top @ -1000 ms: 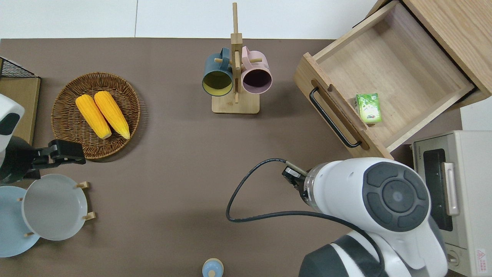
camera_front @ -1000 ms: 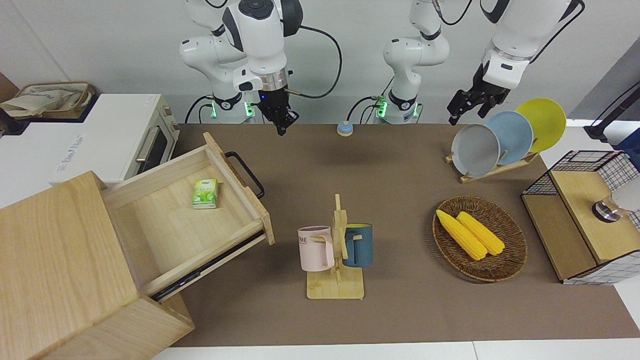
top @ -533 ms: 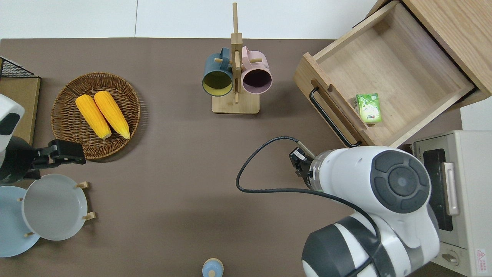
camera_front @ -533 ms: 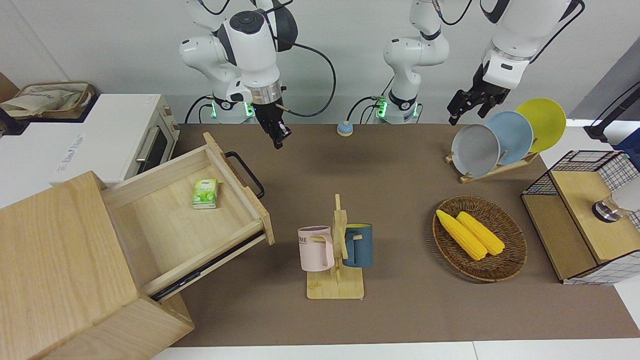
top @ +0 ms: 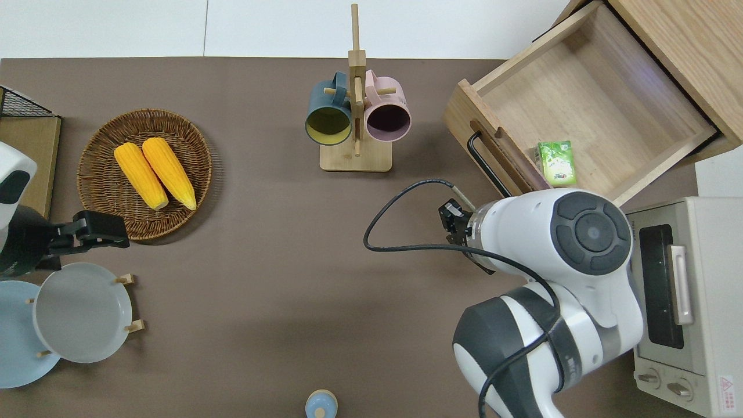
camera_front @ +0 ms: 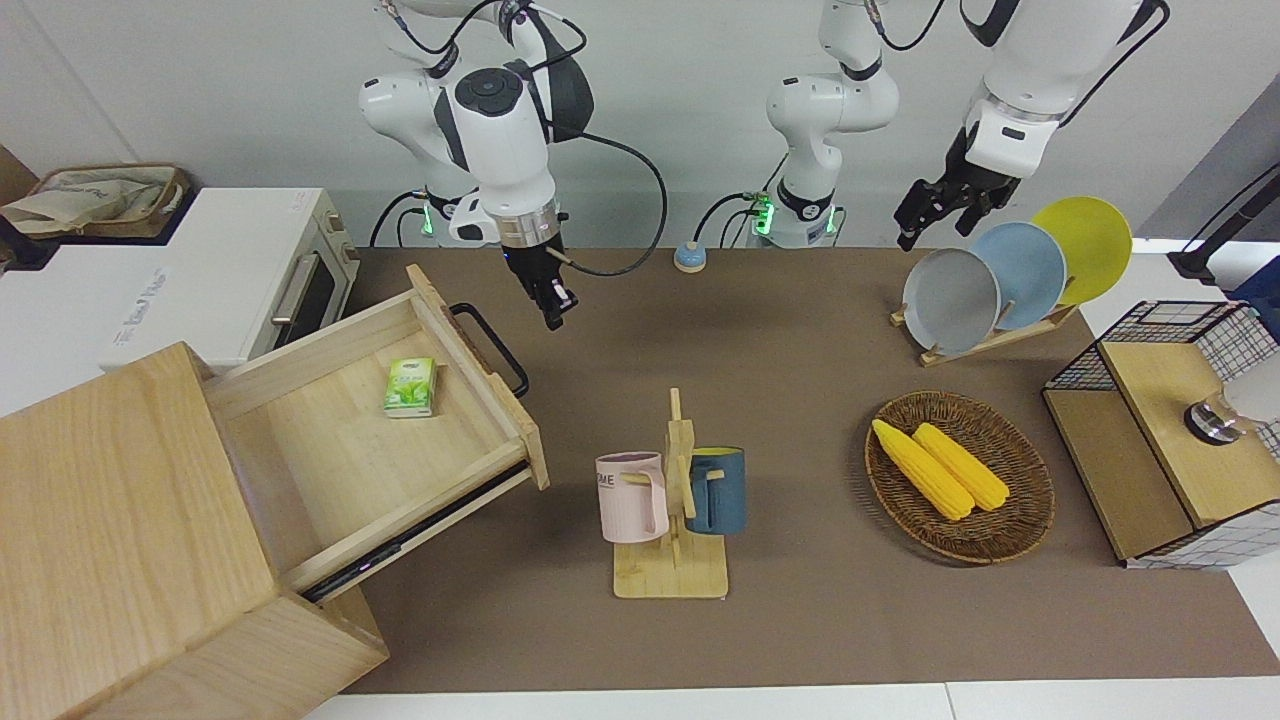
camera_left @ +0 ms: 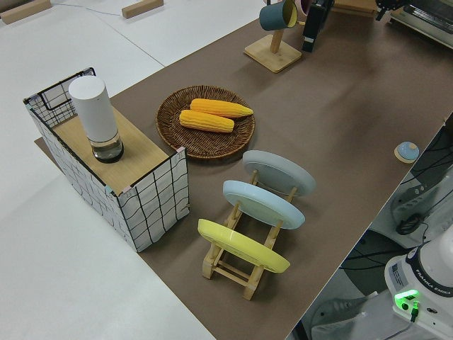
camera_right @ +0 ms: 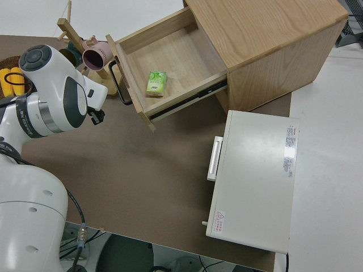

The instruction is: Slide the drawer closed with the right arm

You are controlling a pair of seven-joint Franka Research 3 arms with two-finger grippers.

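We note the drawer [camera_front: 400, 420] pulled well out of its wooden box [camera_front: 120, 540], at the worktop corner at the right arm's end, far edge; light wood, black bar handle [camera_front: 490, 348] angled toward the robots.
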